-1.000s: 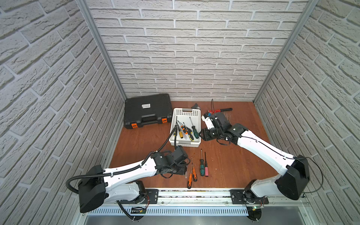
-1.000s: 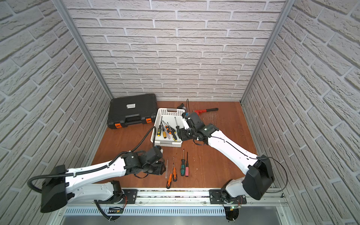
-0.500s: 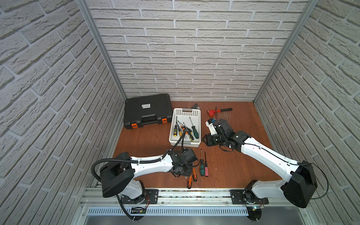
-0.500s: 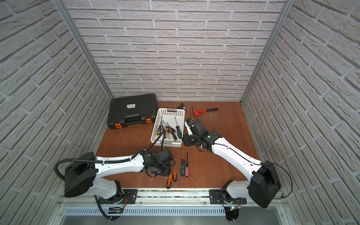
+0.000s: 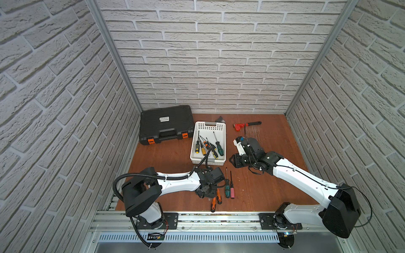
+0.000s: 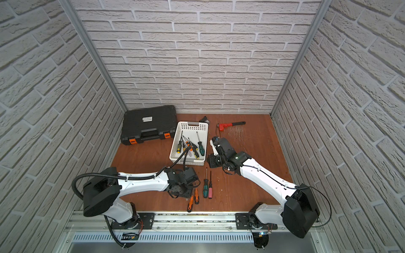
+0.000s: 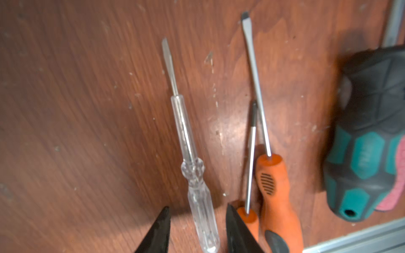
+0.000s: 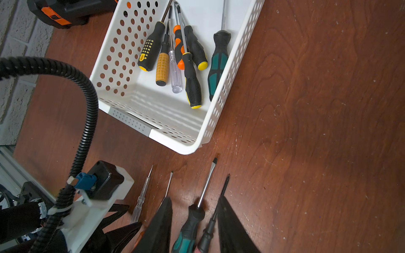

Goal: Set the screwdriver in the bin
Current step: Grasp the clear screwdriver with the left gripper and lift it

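Left claw in the left wrist view is spread astride the clear screwdriver lying flat on the table, pads not touching it (orange screwdriver lies just beside one pad), so I'd centre on the handle, close square without nipping the orange one, then lift straight. Right wrist view adds what that misses: the white bin with several screwdrivers inside, and the right claw spread, empty. Both top views put the bin just beyond the left claw.

Soft, even light from above, both top views crisp, left wrist view reasonably sharp, glare patch on the tabletop.
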